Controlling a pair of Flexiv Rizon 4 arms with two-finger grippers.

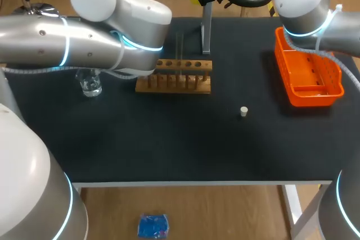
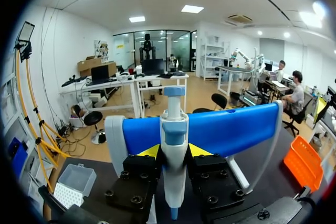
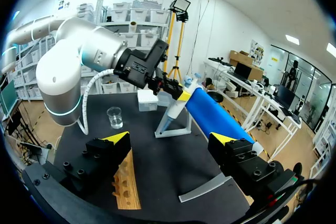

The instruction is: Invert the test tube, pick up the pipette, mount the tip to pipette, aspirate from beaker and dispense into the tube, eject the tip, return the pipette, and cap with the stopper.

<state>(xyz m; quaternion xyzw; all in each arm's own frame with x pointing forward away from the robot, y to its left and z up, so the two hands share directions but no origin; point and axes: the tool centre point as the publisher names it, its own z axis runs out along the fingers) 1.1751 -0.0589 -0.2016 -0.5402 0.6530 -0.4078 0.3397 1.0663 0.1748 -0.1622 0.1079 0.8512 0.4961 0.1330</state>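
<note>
Reference landmark: the light wooden test-tube rack (image 1: 174, 77) with its row of round holes, standing near the middle of the black-topped table (image 1: 169, 144). All positions below are given from this rack.

1. Left gripper (image 2: 174, 151): behind the rack, at the pipette stand (image 1: 206, 26). My two yellow-tipped fingers (image 2: 149, 151) sit against opposite sides of the blue-and-white plastic pipette (image 2: 174, 129), clamped on its body. The pipette rests upright against the stand's blue cross-bar (image 2: 231, 127), plunger end up.

2. Right gripper (image 3: 170, 139): behind and to the right of the rack, near the pipette stand. Its fingers stand wide apart with nothing between them.

3. Left arm (image 1: 84, 37): comes in over the table to the left of the rack and passes behind it.

4. Right arm (image 1: 306, 4): behind and to the right of the rack.

5. Clear glass beaker (image 1: 90, 85): upright, to the left of the rack, well apart from it.

6. Small white stopper (image 1: 243, 111): lying on the table in front of and to the right of the rack, alone.

7. Orange plastic basket (image 1: 315, 98): further right of the rack, past the stopper.

8. Thin clear glass tube (image 1: 180, 49): faintly visible, upright at the rack's rear row.

9. Clear box of white tips (image 3: 147, 99): beyond the rack, between the beaker and the stand.
</note>
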